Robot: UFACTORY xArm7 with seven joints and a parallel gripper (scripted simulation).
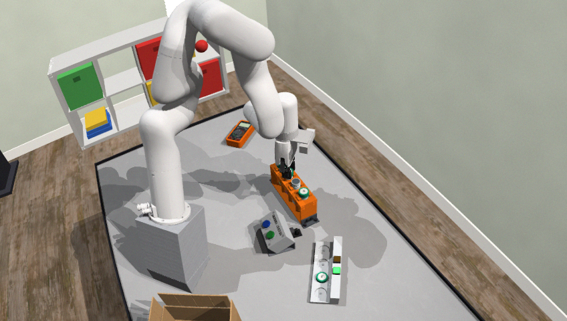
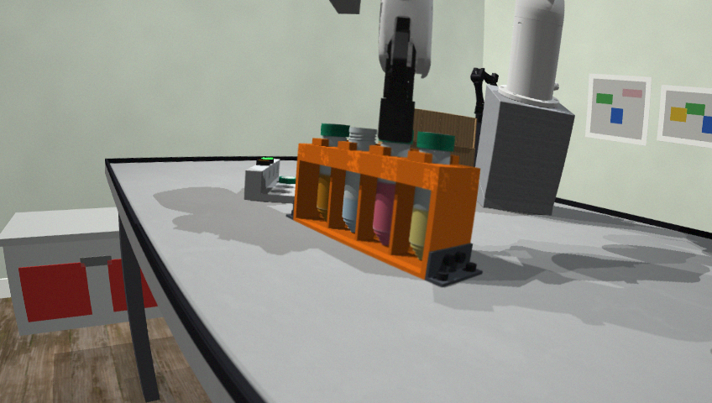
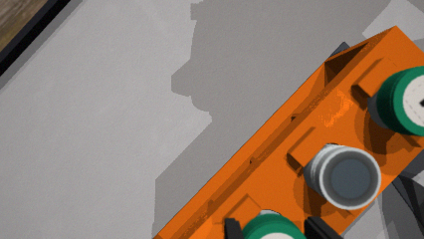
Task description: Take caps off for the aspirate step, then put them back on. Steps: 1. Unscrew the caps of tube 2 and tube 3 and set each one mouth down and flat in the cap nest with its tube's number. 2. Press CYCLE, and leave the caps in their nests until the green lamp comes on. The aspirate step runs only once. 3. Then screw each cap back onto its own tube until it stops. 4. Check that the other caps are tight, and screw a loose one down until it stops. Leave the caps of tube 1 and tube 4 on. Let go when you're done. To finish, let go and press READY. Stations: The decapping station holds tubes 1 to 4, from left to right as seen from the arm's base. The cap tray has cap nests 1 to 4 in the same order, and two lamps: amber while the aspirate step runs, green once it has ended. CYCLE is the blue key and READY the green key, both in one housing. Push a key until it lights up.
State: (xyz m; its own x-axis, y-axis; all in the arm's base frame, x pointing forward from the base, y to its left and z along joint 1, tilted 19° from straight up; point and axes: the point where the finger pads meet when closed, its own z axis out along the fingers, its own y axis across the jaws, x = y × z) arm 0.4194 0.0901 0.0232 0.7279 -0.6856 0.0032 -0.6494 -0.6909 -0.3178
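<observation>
The orange decapping station (image 1: 293, 190) holds four tubes. My gripper (image 1: 287, 171) stands upright over it, shut on the green cap of tube 2 (image 3: 273, 228), which sits on its tube. In the exterior view the fingers (image 2: 395, 132) hide that cap. Tube 3 (image 3: 348, 175) is open, with no cap on it. Tube 4 carries its green cap (image 3: 403, 102). Tube 1 carries its cap (image 2: 435, 141). One green cap (image 1: 321, 277) lies in the third nest of the cap tray (image 1: 327, 268). The tray's green lamp (image 1: 336, 269) is lit.
The key housing (image 1: 274, 232), with the blue key (image 1: 265, 223) and the green key (image 1: 270, 234), stands between the arm's base and the cap tray. An orange multimeter (image 1: 239, 133) lies behind the station. A cardboard box (image 1: 192, 307) stands at the near edge.
</observation>
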